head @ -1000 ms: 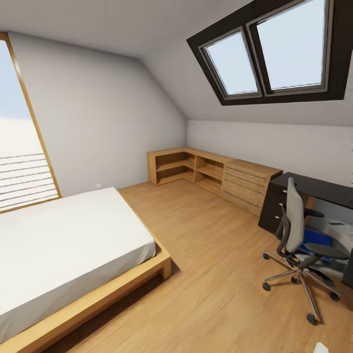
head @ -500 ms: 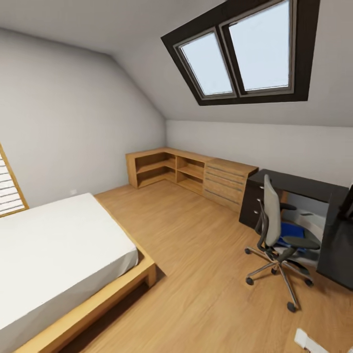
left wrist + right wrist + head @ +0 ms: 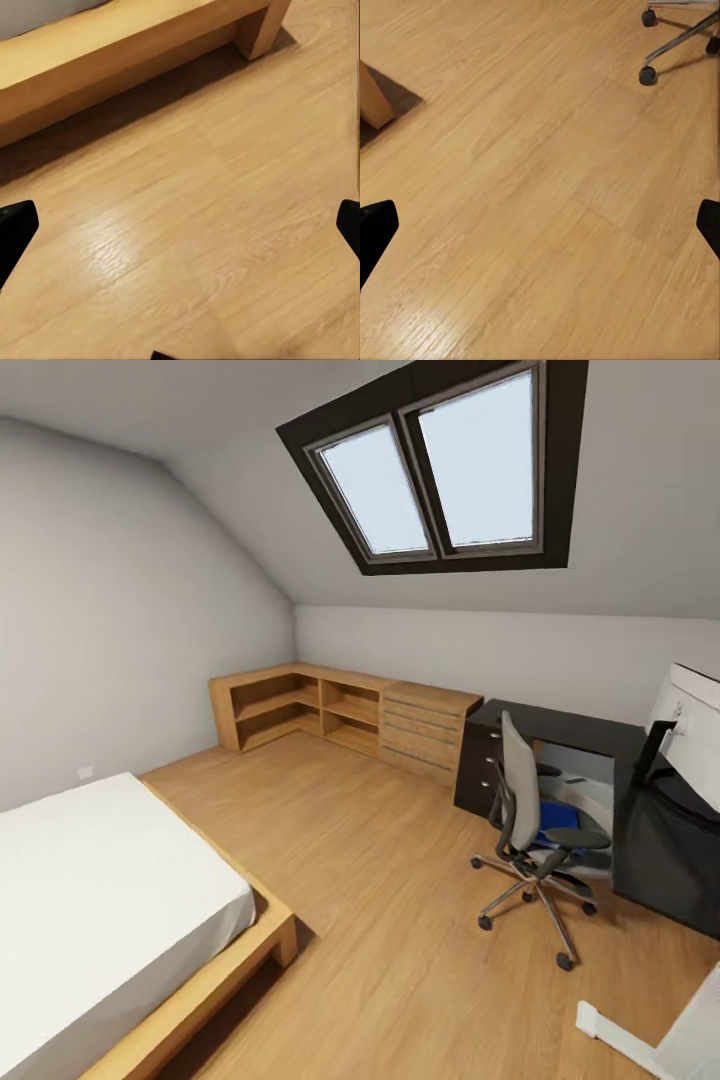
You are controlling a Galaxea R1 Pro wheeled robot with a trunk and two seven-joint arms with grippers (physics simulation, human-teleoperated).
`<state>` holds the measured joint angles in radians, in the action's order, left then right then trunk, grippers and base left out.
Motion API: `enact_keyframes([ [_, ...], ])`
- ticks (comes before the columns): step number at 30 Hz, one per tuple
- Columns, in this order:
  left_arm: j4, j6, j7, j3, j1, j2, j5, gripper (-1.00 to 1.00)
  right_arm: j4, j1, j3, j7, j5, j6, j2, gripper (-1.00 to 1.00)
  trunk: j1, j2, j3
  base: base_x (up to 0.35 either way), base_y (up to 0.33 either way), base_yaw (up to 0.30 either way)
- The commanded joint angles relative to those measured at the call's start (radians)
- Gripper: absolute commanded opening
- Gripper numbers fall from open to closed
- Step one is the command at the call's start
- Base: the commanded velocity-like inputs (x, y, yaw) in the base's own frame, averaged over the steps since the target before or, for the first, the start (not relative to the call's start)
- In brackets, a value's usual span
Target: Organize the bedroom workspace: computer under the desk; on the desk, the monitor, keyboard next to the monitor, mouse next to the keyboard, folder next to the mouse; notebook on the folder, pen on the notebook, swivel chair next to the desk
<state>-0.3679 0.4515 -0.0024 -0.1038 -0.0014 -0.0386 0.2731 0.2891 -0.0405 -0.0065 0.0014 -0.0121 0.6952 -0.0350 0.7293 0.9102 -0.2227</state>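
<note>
The bedroom is seen from the head view as an attic room with a sloped grey-white ceiling, a black-framed skylight (image 3: 440, 470) and a light wood floor (image 3: 380, 920). The swivel chair (image 3: 530, 830) is seen near the right side of the room, with a grey back, black armrests, a shiny star base and black casters. It is parked just in front of the desk (image 3: 560, 732), whose black top is bent into an L shape, with dark drawers at its left end. The folder (image 3: 556, 822) is seen as a bright blue flat thing on the chair seat, partly hidden by the chair back. The monitor (image 3: 690, 730) is seen on the desk's right arm, near the picture's right edge; its white back and thin black stand are shown. A low wooden bed (image 3: 110, 910) with a white top is placed along the left wall, and a light wooden shelf unit (image 3: 340, 710) is set in the far corner. A wide strip of bare floor is left open between the bed's edge and the chair. The left gripper (image 3: 180, 232) is held wide apart over the floor beside the bed frame. The right gripper (image 3: 540, 232) is also spread wide over bare floor, with chair casters seen near it. Nothing is held by either one.
</note>
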Motion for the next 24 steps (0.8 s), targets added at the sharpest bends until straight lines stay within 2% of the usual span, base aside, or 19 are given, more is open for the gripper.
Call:
enact_keyframes([
  [1, 0.000, 0.001, 0.000, 0.002, 0.000, 0.000, 0.005, 1.00, -0.001, -0.001, -0.001, 0.000, -0.001, 0.003, 0.000, 1.00, 0.001, 0.001, -0.001, 0.247, 0.244, -0.300],
  [4, 0.001, -0.005, 0.000, 0.013, 0.000, 0.000, 0.005, 1.00, 0.001, -0.001, -0.001, -0.001, -0.002, 0.003, 0.000, 1.00, 0.001, 0.001, -0.001, 0.257, 0.239, -0.300],
  [8, 0.007, -0.007, 0.001, 0.044, 0.000, -0.001, 0.006, 1.00, 0.003, -0.001, -0.002, -0.001, -0.002, 0.003, 0.000, 1.00, 0.001, 0.001, -0.001, 0.264, 0.236, -0.300],
  [11, 0.035, -0.007, 0.001, 0.060, 0.000, -0.001, 0.006, 1.00, 0.004, -0.001, -0.002, -0.001, -0.002, 0.003, 0.000, 1.00, 0.001, 0.001, -0.001, 0.265, 0.235, -0.300],
  [17, 0.048, -0.007, 0.001, 0.064, 0.000, -0.001, 0.005, 1.00, 0.004, -0.001, -0.002, -0.001, -0.002, 0.003, 0.000, 1.00, 0.001, 0.001, -0.001, 0.249, 0.214, -0.300],
  [24, 0.051, -0.004, 0.001, 0.065, 0.000, -0.001, 0.005, 1.00, 0.003, -0.001, -0.002, -0.001, -0.002, 0.003, 0.000, 1.00, 0.001, 0.001, -0.001, 0.059, 0.046, -0.300],
])
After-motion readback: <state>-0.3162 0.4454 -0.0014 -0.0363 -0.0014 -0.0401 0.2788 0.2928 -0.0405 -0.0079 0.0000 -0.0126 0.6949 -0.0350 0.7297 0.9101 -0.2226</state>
